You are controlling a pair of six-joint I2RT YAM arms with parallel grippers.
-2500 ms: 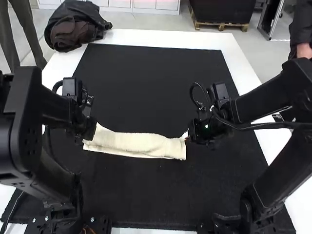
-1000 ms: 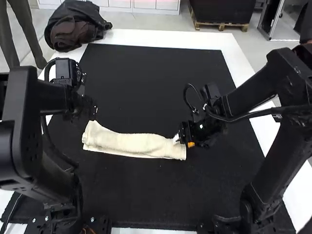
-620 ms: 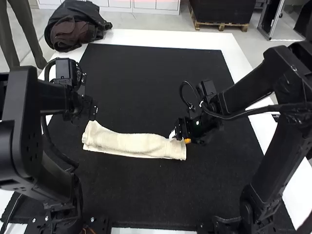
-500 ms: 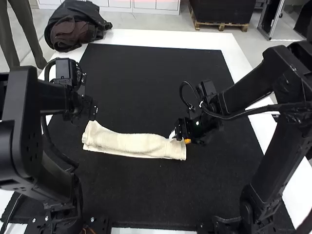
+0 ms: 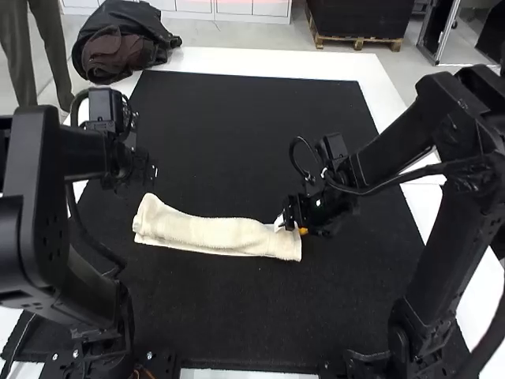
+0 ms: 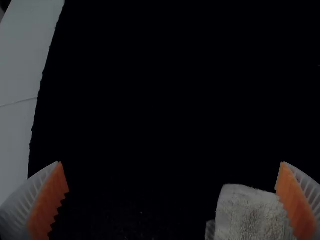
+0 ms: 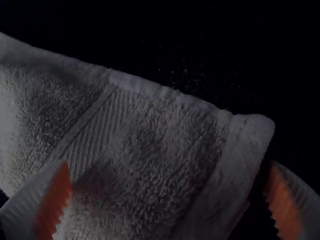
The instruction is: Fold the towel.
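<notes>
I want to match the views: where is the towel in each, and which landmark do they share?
High view: the towel lies left of centre, slightly below the middle.
Left wrist view: one end shows beside a finger of the left end effector.
Right wrist view: a large part shows between the right end effector's fingers, with a corner.
Shared landmark: the black mat.

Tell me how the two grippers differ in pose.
The left gripper is above the black mat, near the towel's left end; the right gripper is at its right end. Mostly mat shows between the left gripper's fingers, mostly towel between the right gripper's. Both are open, with orange pads.
</notes>
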